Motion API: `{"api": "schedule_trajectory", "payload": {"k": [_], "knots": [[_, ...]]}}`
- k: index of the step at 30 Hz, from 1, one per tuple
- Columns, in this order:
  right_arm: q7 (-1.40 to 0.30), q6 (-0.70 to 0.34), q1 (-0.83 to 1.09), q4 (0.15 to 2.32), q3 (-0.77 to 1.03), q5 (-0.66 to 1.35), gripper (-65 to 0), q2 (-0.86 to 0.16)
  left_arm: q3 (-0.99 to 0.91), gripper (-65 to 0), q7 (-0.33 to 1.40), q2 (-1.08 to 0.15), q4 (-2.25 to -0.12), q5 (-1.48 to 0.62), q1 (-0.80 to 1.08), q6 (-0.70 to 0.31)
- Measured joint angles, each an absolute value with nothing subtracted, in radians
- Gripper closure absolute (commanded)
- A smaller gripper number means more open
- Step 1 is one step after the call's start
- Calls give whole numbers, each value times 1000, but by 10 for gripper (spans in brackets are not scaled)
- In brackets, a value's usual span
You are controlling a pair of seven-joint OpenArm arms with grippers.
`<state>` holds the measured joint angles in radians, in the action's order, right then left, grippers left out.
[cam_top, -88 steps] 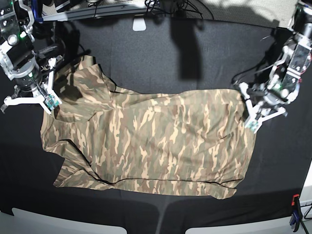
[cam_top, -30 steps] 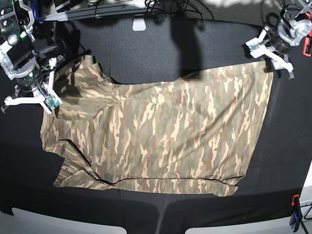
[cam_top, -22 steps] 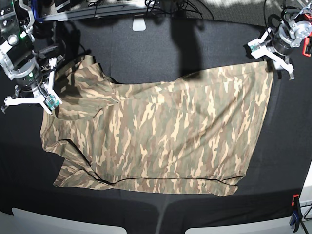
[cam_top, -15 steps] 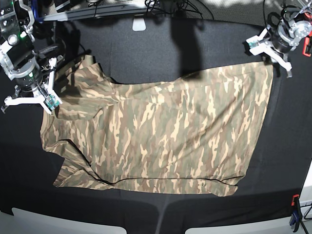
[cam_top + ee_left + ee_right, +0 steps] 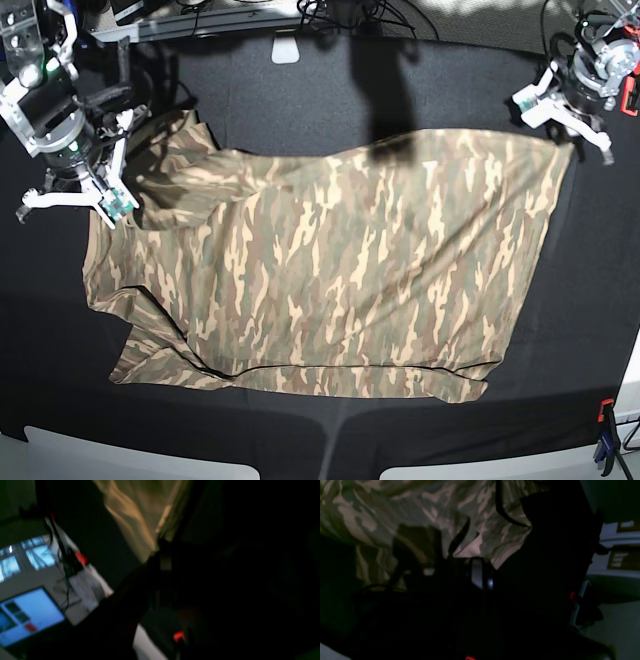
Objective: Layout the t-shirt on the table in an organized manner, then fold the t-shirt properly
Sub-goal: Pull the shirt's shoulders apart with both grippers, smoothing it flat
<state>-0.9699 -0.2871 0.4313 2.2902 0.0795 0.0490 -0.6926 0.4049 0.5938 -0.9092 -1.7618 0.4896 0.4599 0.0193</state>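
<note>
The t-shirt (image 5: 330, 270) lies spread on the counter (image 5: 300, 90), long axis running between the arms. The left claw (image 5: 562, 118) is clamped on one far corner; the right claw (image 5: 95, 195) is clamped on the opposite edge.

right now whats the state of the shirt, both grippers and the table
t-shirt: spread mostly flat, wrinkled, far edge lifted between the two grippers
left gripper: shut on the t-shirt's far corner
right gripper: shut on the t-shirt's bunched end
table: black cloth, under the t-shirt
</note>
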Motion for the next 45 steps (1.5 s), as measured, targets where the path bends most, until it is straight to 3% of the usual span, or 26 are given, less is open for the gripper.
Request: {"api": "schedule_trajectory", "payload": {"k": [4, 23, 38, 40, 45], "knots": [[-962, -299, 507, 2344, 81, 49, 0, -693, 405, 0, 630, -909, -1788, 488, 471, 19], [-957, -579, 932, 2341, 81, 50, 0, -698, 405, 0, 682, -909, -1805, 502, 476, 20], [-955, -591, 1190, 2341, 87, -258, 0, -701, 405, 0, 731, -945, -1807, 565, 568, 23], [-942, -548, 1209, 2341, 87, -274, 0, -701, 405, 0, 717, -944, -1806, 565, 579, 22], [-857, -207, 1179, 2342, 87, -242, 0, -700, 405, 0, 714, -945, -1807, 590, 574, 22]]}}
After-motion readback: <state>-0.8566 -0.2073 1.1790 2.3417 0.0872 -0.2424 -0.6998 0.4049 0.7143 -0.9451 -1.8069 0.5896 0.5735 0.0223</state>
